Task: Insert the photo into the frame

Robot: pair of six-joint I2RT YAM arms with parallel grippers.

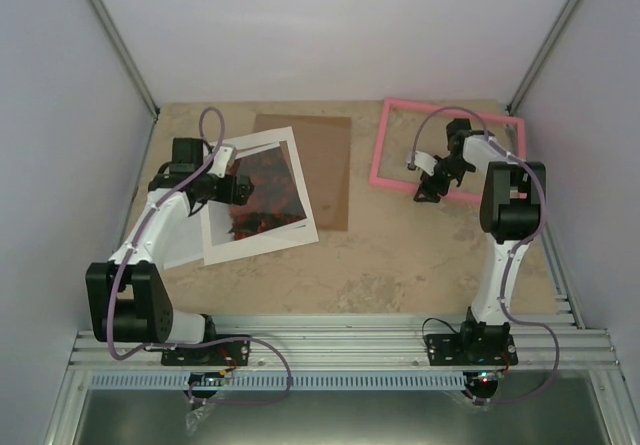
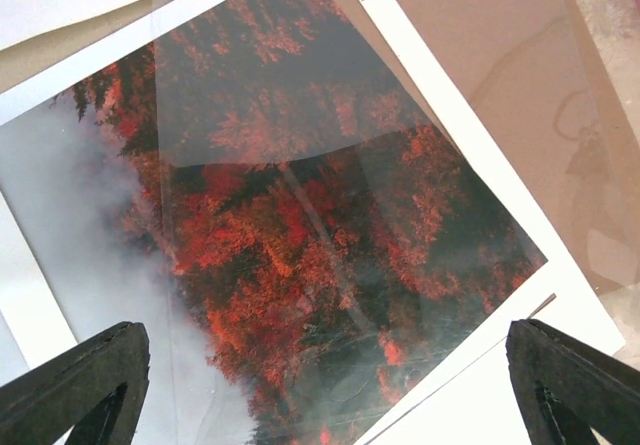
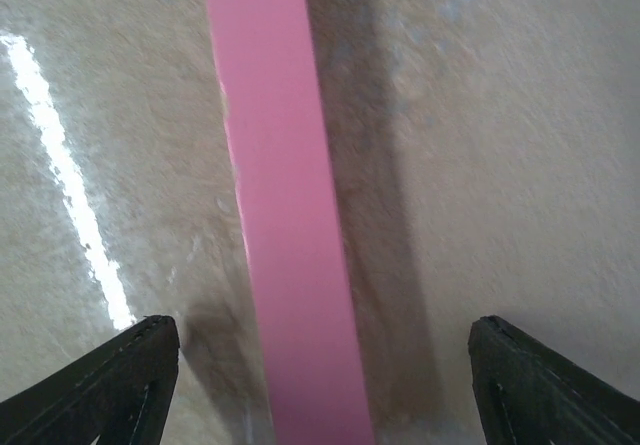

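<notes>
While the left gripper (image 2: 325, 385) hangs wide open and empty over the photo (image 2: 300, 225), lying inside the white mat (image 2: 465, 135) at left, the right gripper (image 3: 320, 385) straddles the near rail of the frame (image 3: 275, 165), jaws apart, gripping nothing: grasp stage, probably; next calls for closing squarely on that rail.

left fingers (image 2: 100, 365) and right fingers (image 3: 130, 365) both spread wide apart.
</notes>
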